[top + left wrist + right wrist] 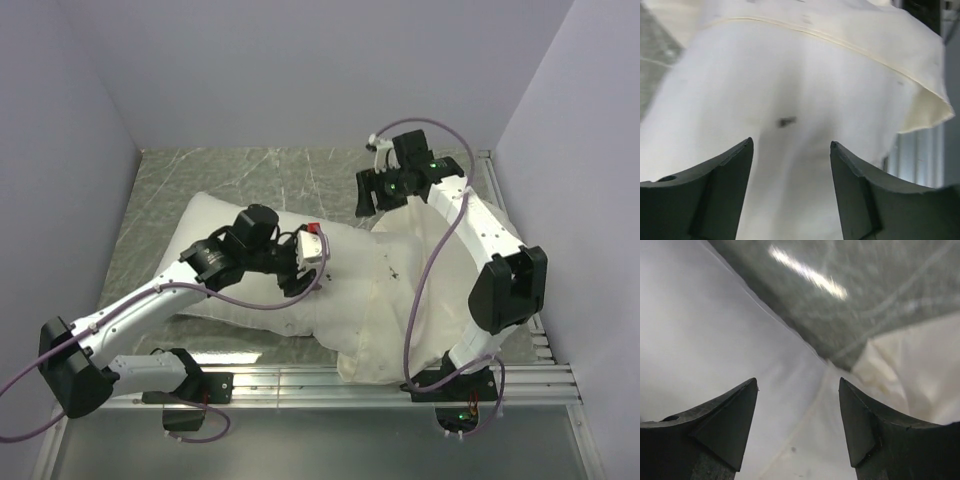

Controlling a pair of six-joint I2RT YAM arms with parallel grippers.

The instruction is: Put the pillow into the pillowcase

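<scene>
Enclosure: marbled table boxed in by three walls.
Grey-green veined tabletop (250, 170). Plain pale lavender back wall (320, 70), left wall (60, 200) and right wall (590, 200) rise from its edges. Aluminium rails (300, 385) along its near edge. Glare streak (807, 272) on its surface.

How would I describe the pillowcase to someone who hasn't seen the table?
On the grey marbled table, look at the right half, under the right arm. The pillowcase is the thin sack there, reaching the near edge. It is cream, while the pillow sticking out of its left side is plump and bright white.
</scene>
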